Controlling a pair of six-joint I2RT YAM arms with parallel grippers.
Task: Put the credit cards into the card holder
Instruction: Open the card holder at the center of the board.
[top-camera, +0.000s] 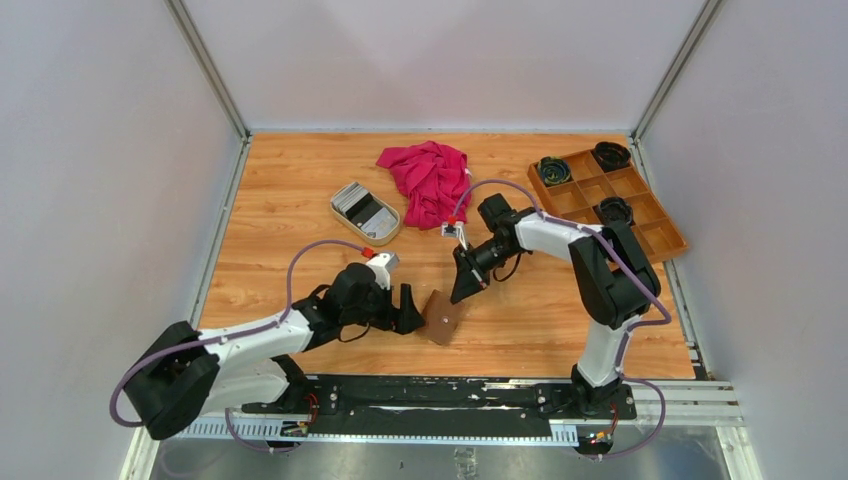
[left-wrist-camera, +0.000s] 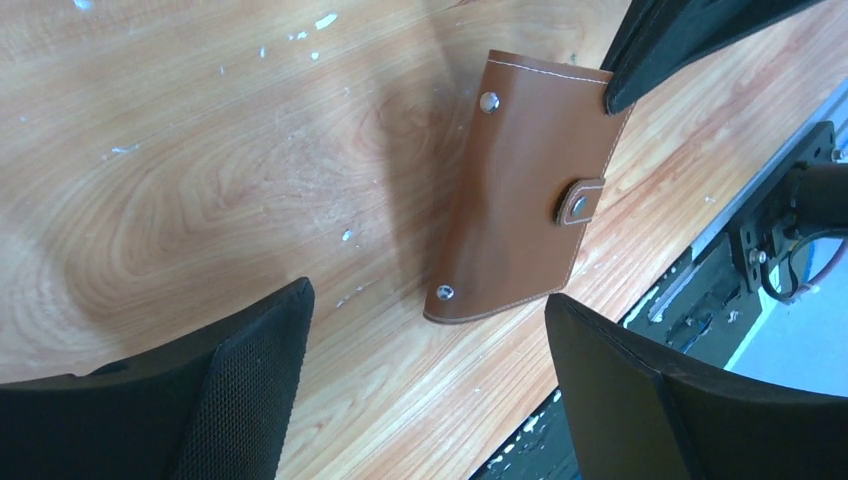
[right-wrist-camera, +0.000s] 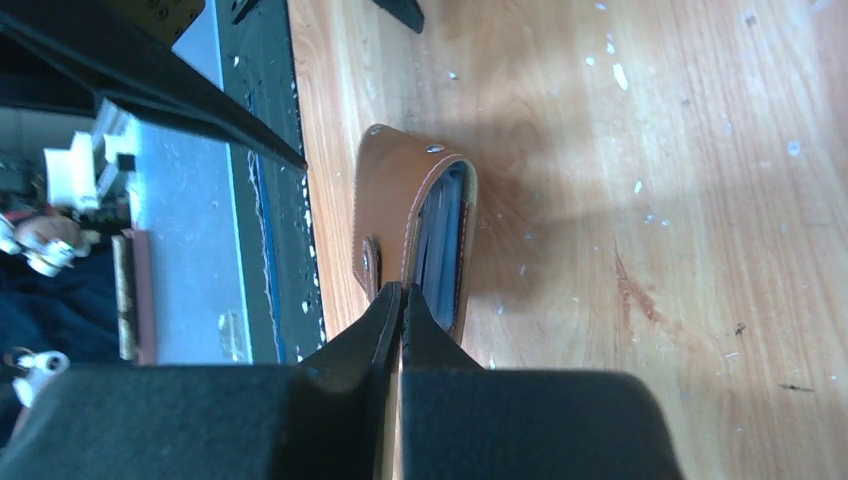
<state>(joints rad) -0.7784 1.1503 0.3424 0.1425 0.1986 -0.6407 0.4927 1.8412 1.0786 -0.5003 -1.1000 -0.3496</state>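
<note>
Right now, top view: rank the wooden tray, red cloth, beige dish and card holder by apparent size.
1. wooden tray
2. red cloth
3. beige dish
4. card holder
No two look close enough to tie.

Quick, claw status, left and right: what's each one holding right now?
Left claw: open, holding nothing.
Right claw: closed, pinching the edge of the brown leather card holder.
</note>
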